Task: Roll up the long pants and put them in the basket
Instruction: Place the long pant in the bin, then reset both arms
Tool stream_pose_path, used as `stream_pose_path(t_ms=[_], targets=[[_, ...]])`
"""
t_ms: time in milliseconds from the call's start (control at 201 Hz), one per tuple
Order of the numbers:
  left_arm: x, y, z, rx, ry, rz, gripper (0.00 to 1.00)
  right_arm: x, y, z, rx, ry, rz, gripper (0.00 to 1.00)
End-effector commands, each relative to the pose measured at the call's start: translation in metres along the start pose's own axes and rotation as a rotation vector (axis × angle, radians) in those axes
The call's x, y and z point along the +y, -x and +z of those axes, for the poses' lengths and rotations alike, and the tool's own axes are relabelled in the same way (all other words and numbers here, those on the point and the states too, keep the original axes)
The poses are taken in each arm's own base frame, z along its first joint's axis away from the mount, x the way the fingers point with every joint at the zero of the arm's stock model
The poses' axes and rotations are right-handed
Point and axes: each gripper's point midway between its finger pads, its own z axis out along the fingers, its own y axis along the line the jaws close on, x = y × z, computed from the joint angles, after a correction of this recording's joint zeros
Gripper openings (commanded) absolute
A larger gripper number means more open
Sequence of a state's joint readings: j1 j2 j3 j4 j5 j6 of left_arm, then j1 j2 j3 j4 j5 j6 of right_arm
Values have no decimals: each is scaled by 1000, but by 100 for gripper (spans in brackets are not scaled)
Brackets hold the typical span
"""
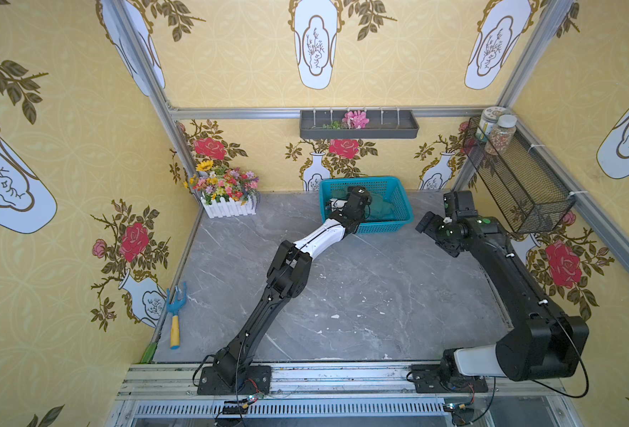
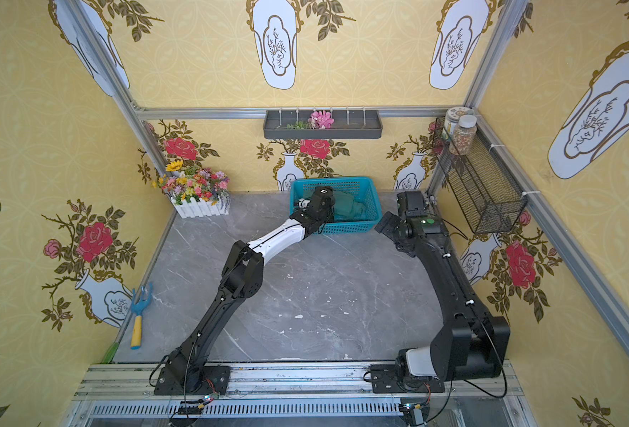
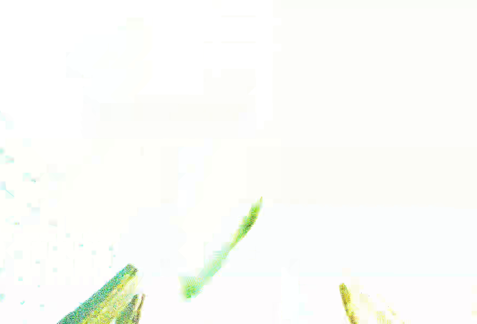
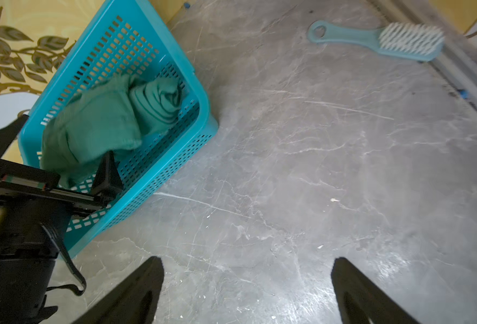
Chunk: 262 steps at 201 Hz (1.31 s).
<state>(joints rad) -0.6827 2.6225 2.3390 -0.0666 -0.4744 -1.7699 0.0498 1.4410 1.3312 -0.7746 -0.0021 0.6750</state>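
The long pants lie as a dark teal-green rolled bundle inside the turquoise mesh basket, which stands at the back of the table in both top views. My left gripper reaches down into the basket, its two black fingers spread wide on either side of the bundle, open. From above, the wrist hides its fingers. The left wrist view is washed out to white. My right gripper hovers open over bare grey table to the right of the basket, holding nothing.
A pale blue scrubbing brush lies near the table's right rail. A flower box stands at the back left, and a blue garden fork lies along the left edge. A wire shelf with jars hangs on the right wall.
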Motion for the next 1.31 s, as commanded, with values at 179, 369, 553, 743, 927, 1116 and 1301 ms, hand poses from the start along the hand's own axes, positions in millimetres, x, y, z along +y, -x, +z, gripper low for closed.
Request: stream_pose_path(t_ms=[179,369,553,743,927,1116,1301], targets=[[24,10,-10,-12,104,-7,98,96,36,56,53,242,-76,86],[-8,11,-34,1,26,37,87,113,61,57,3,257,-83,84],[-72,10,-75,3,-103,141,85,102,73,34,-73,245,-96,88],[-116,34,-137,-87,-153,358,93,77,64,-2,-167,211,-182,100],[-107,95,-218,-260,-125,588,96,26,38,-14,-281,117,-265,97],[-61,186,-285,-446,49,890,100,-24,26,2,-432,-22,-345,97],[-8,290,-328,-556,241,1125,100,-59,11,53,-442,-127,-428,97]])
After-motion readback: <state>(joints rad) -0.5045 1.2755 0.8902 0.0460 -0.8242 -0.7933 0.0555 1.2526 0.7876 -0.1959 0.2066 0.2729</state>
